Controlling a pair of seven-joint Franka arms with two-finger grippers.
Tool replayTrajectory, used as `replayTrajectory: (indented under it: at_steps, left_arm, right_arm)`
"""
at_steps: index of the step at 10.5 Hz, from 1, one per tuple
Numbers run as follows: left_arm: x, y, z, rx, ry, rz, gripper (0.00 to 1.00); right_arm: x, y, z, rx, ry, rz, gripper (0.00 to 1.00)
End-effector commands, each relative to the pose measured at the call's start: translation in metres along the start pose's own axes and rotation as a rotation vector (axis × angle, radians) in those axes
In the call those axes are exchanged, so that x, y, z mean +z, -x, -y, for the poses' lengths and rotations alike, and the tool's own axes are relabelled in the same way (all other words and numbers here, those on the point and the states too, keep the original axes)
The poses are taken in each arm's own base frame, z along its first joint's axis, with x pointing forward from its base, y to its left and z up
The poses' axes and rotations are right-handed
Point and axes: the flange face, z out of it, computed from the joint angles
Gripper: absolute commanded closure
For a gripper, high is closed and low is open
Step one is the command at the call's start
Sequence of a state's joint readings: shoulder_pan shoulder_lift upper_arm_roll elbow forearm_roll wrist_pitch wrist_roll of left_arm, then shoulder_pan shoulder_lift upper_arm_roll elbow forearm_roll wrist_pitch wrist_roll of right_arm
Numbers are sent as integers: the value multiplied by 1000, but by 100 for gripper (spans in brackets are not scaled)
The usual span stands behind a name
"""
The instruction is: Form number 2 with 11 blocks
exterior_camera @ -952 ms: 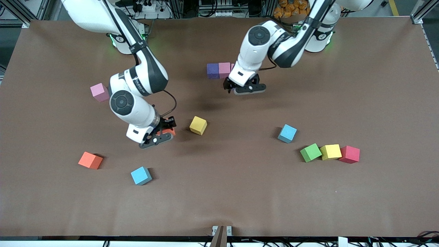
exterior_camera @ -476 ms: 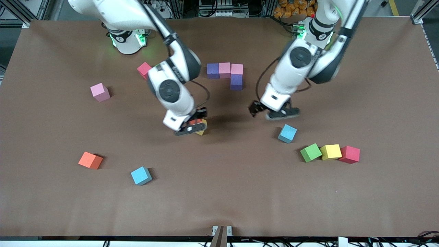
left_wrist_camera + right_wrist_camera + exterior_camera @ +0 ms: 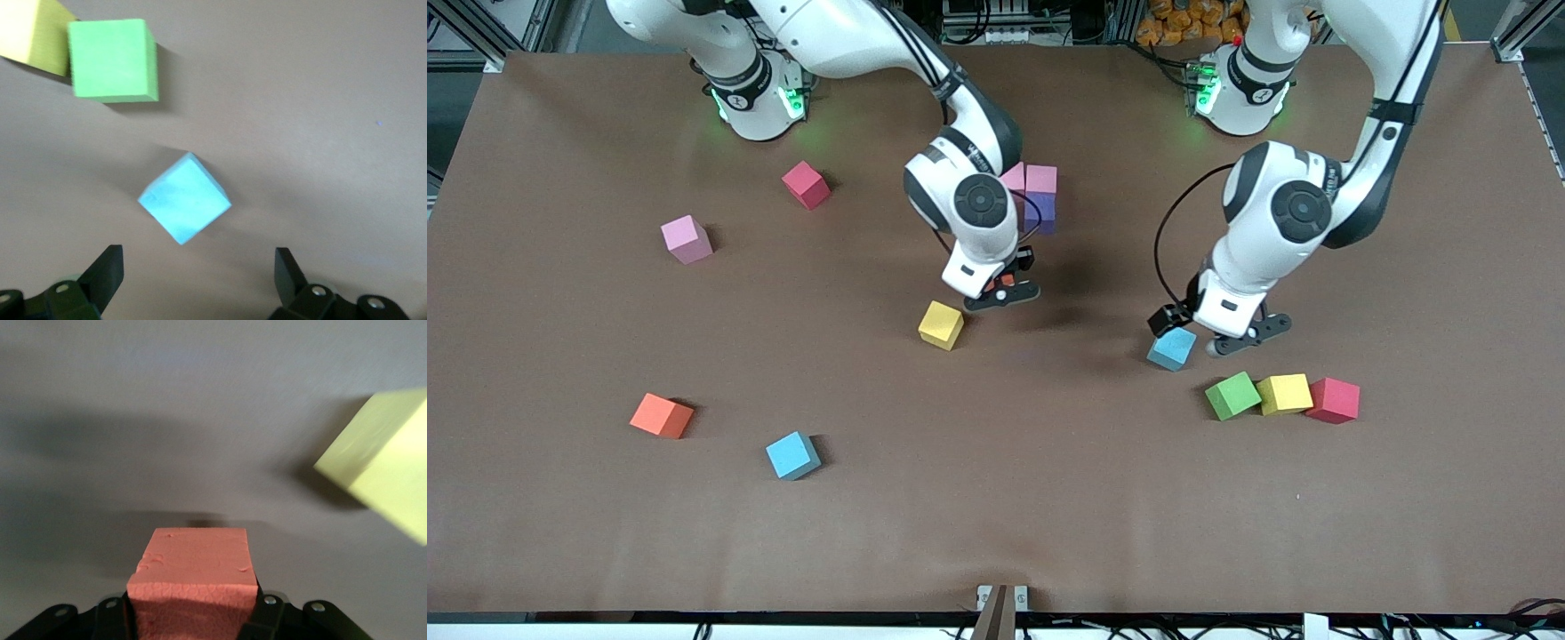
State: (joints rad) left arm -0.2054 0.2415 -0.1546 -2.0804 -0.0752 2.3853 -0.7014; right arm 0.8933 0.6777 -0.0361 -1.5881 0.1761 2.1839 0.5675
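Note:
My right gripper is shut on an orange block and hangs over bare table between a yellow block and the started number 2. Of that figure, two pink blocks and a purple block show; my right arm hides the rest. My left gripper is open above a sky-blue block, which sits apart from both fingers. A green block and a second yellow block lie just nearer the front camera.
A crimson cube touches the yellow block beside the green one. Another crimson cube, a pink block, an orange block and a sky-blue block are scattered toward the right arm's end.
My right gripper carried the orange block past the yellow block toward the pink and purple blocks. My left gripper swung away from that figure and came over the sky-blue block.

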Motion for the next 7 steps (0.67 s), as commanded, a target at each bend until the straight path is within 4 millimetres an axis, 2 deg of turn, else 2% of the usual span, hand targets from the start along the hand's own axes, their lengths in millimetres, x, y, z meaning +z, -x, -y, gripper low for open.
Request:
replayTrajectory:
  at_steps: [1, 3, 5, 7]
  left_arm:
    - [-8, -11, 5, -107, -14, 45, 0]
    - [6, -9, 6, -287, -41, 67, 0]
    - [22, -14, 11, -380, -59, 83, 0]
    - [29, -17, 17, -407, -67, 93, 0]
  right_arm:
    - [10, 15, 36, 43, -1, -1, 100]
    - [22, 28, 67, 42, -19, -16, 100]
    - [32, 37, 81, 21, -26, -33, 100]
    - [32, 43, 89, 12, -29, -34, 100]
